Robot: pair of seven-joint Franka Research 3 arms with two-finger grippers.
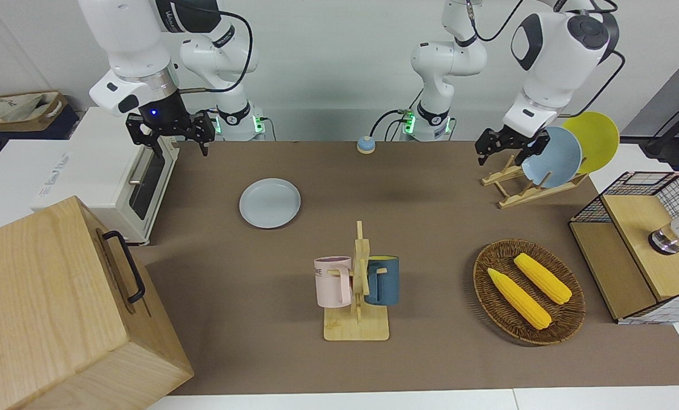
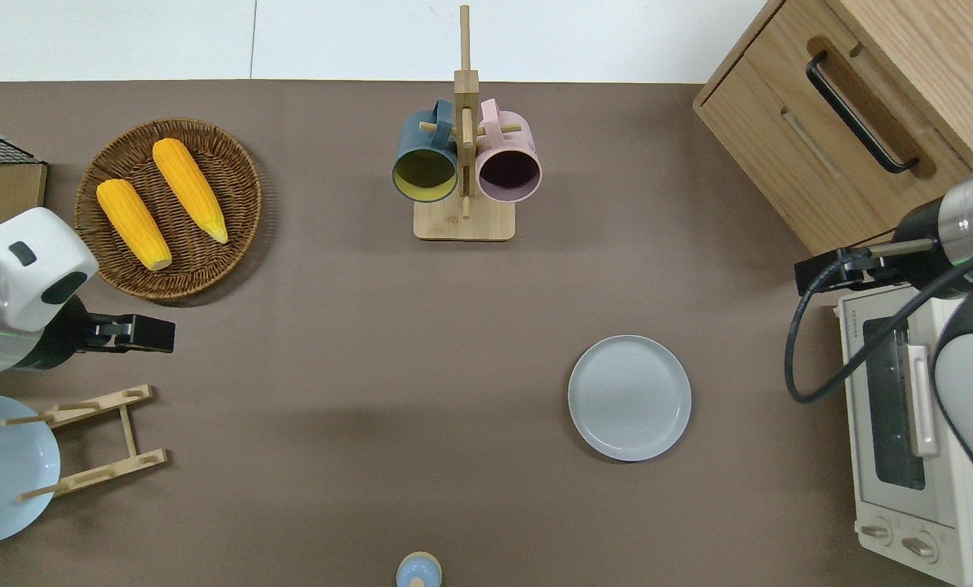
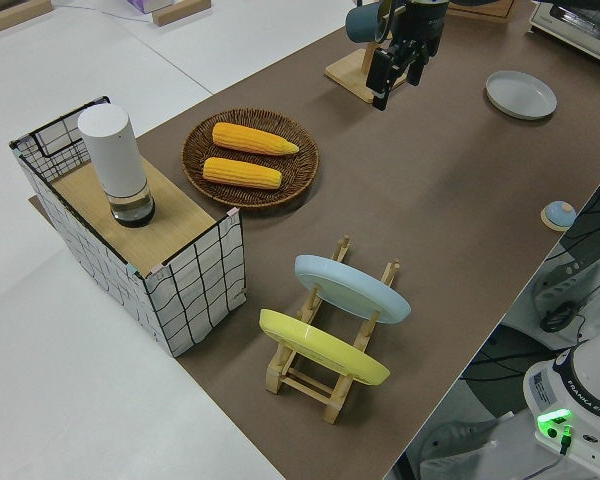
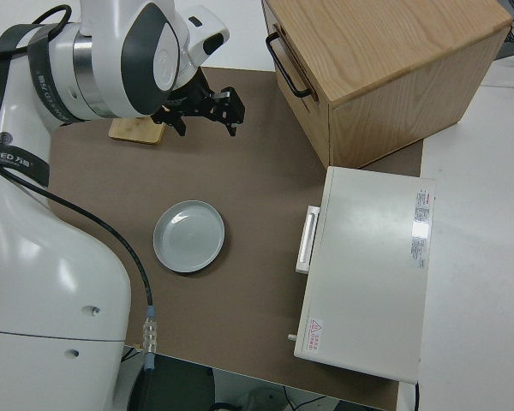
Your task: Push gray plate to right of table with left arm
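Note:
The gray plate (image 1: 270,203) (image 2: 630,397) (image 3: 521,94) (image 4: 188,236) lies flat on the brown table (image 2: 372,367), in the half toward the right arm's end and apart from everything else. My left gripper (image 1: 507,154) (image 2: 164,334) (image 3: 398,78) hangs open and empty in the air. It is over bare table between the wicker basket and the wooden plate rack, a long way from the gray plate. The right arm is parked, and its gripper (image 1: 178,142) (image 4: 207,118) is open with nothing in it.
A mug rack (image 2: 464,163) with a blue and a pink mug stands mid-table, farther from the robots. The wicker basket (image 2: 172,208) holds two corn cobs. The plate rack (image 1: 535,182) carries a bluer plate and a yellow one. A toaster oven (image 2: 910,440) and a wooden cabinet (image 2: 853,106) stand at the right arm's end. A small bell (image 2: 418,571) sits near the robots.

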